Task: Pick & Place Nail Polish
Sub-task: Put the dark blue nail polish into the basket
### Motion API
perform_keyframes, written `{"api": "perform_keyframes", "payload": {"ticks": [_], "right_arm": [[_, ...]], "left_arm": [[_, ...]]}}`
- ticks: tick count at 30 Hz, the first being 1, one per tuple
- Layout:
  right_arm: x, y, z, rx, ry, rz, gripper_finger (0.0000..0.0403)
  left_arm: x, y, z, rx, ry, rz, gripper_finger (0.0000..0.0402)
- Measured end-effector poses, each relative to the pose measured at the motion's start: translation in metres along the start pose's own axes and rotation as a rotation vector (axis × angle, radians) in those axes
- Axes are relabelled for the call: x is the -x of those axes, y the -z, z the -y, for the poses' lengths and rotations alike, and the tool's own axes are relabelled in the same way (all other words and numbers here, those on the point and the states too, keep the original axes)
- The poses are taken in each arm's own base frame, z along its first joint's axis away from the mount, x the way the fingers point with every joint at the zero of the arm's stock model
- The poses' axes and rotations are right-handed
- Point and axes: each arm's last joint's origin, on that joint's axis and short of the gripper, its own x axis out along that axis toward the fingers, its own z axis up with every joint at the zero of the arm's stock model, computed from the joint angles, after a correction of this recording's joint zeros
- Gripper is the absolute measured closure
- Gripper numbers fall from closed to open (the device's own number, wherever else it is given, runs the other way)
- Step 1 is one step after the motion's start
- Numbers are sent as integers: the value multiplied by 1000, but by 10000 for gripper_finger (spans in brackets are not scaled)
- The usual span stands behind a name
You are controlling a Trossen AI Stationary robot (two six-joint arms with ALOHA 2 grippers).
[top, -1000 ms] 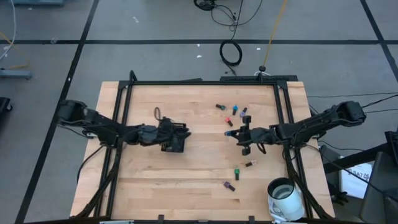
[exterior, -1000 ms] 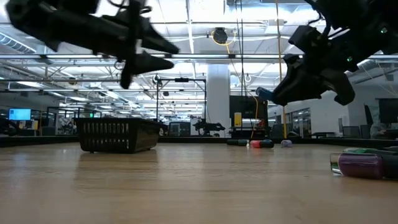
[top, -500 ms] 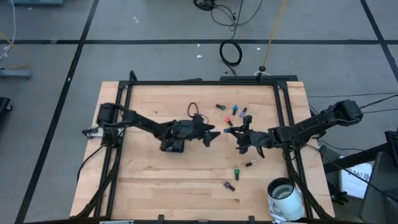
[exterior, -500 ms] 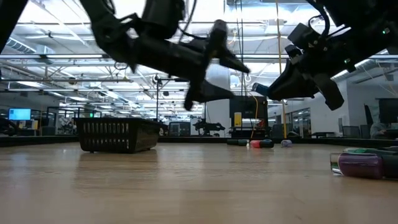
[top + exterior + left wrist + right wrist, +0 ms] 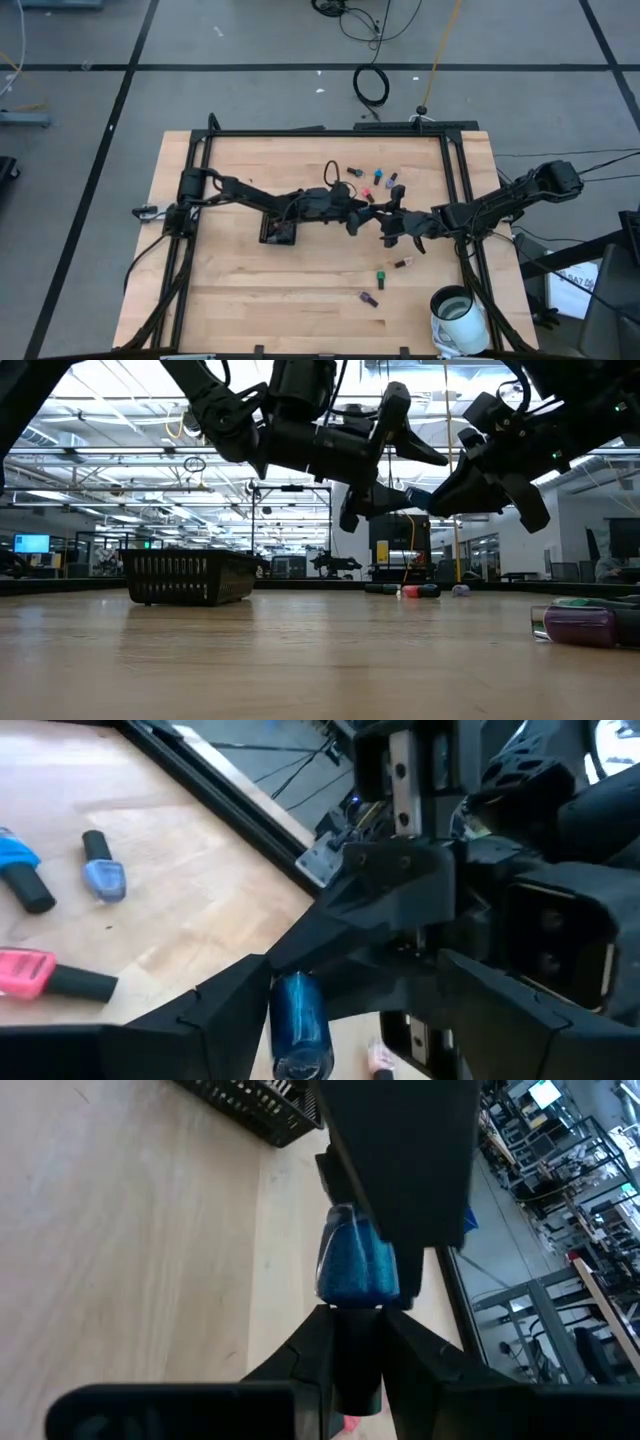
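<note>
My right gripper (image 5: 386, 218) is shut on a blue nail polish bottle (image 5: 358, 1265), held high above the table's middle. My left gripper (image 5: 362, 215) has reached across from the left and is open. Its fingers stand on either side of the bottle's blue body (image 5: 300, 1025), which also shows in the low view (image 5: 419, 498). Several other nail polish bottles lie on their sides on the table: some at the far middle (image 5: 379, 176), some toward the near right (image 5: 381, 278). The black slotted tray (image 5: 278, 232) stands left of centre. My right gripper pinches the bottle's dark cap (image 5: 355, 1355) between its two fingers, coming level from the table's right. The bottle is lifted clear and lies about level, its blue body pointing toward the left arm. My left gripper's fingers (image 5: 215, 1015) flank the body; I cannot tell whether they touch it.
A white cup-like container (image 5: 455, 315) stands at the near right corner. A black frame (image 5: 455, 190) runs along the table's edges. A purple bottle (image 5: 585, 625) lies close to the low camera. Bare wood stretches across the near left.
My left gripper has swung from above the black tray toward the table's right, up to my right gripper, and now brackets the blue bottle. My right gripper has stayed about in place with the bottle, still holding it clear of the table.
</note>
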Motion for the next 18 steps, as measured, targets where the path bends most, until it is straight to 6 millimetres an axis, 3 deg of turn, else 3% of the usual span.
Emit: {"api": "perform_keyframes", "payload": {"ticks": [18], "right_arm": [[0,-4,3,-14,59,19,355]], "left_arm": [[0,2,-3,-3,-61,-21,124]]}}
